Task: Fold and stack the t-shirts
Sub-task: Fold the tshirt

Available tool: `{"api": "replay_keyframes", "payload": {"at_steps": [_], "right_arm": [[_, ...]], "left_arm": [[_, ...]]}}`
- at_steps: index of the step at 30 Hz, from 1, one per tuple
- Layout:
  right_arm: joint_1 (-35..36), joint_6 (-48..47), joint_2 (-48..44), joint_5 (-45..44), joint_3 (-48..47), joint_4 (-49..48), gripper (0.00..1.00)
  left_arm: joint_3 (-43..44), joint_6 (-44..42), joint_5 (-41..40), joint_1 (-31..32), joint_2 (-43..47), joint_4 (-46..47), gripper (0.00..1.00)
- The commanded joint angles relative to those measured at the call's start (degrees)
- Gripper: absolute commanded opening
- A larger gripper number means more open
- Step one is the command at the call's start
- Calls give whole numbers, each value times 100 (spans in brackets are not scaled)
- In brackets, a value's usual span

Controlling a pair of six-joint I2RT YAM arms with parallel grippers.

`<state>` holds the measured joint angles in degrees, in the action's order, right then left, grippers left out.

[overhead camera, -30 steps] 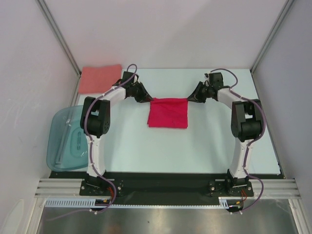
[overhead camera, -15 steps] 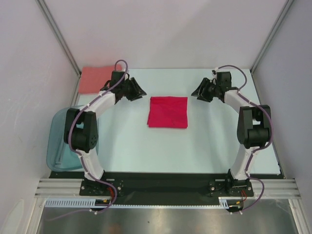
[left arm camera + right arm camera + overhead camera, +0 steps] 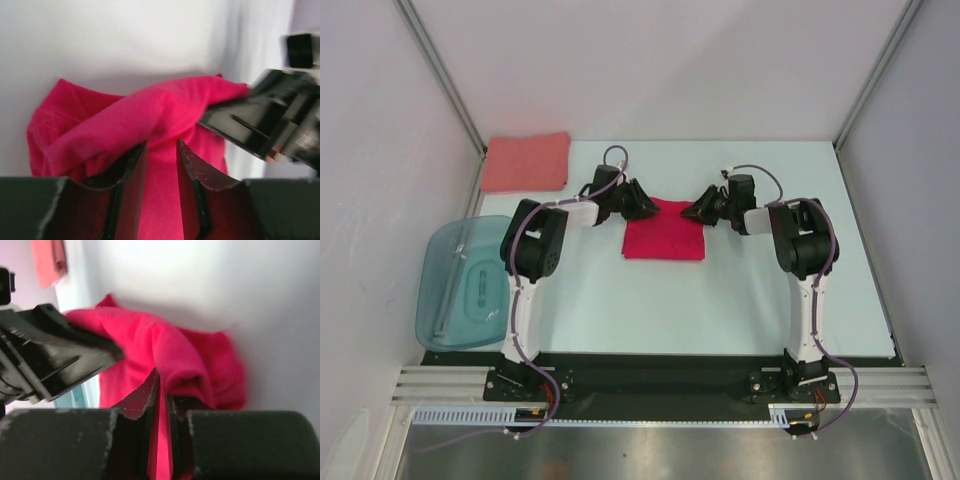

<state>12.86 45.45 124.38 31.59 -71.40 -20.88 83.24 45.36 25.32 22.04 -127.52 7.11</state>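
The crimson-red t-shirt [image 3: 665, 238] lies folded into a square at mid-table. My left gripper [image 3: 645, 203] is at its far left edge. In the left wrist view the jaws [image 3: 161, 147] stand a narrow gap apart with red cloth [image 3: 150, 107] between them and a raised fold draped over one finger. My right gripper [image 3: 692, 211] is at the far right edge. In the right wrist view its jaws [image 3: 162, 377] are shut on a pinch of the red cloth [image 3: 185, 355]. The salmon-pink t-shirt [image 3: 525, 162] lies folded at the far left corner.
A translucent teal tub [image 3: 460, 285] sits on the table's left edge beside the left arm. White walls and metal posts close in the back and sides. The pink shirt also shows at the top left of the right wrist view [image 3: 47, 260].
Both grippers had drawn apart from the red shirt half a second ago. They have now come back in to its far edge, closer together, and the edge is bunched up.
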Motion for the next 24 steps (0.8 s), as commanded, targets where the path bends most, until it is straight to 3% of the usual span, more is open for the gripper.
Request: {"api": "replay_keyframes", "payload": {"at_steps": [1, 8, 14, 19, 24], "right_arm": [[-196, 280, 437, 57, -489, -619, 11], [-600, 315, 1123, 163, -1130, -188, 11], [-820, 184, 1265, 224, -1718, 382, 11], [-970, -334, 536, 216, -1834, 1226, 13], [-979, -782, -727, -47, -1466, 1946, 26]], "left_arm": [[403, 359, 175, -401, -211, 720, 38], [1465, 491, 483, -780, -1325, 81, 40], [2133, 45, 342, -903, -1504, -666, 40], [1889, -308, 36, -948, -278, -1246, 43], [906, -564, -404, -807, 1131, -1336, 47]]}}
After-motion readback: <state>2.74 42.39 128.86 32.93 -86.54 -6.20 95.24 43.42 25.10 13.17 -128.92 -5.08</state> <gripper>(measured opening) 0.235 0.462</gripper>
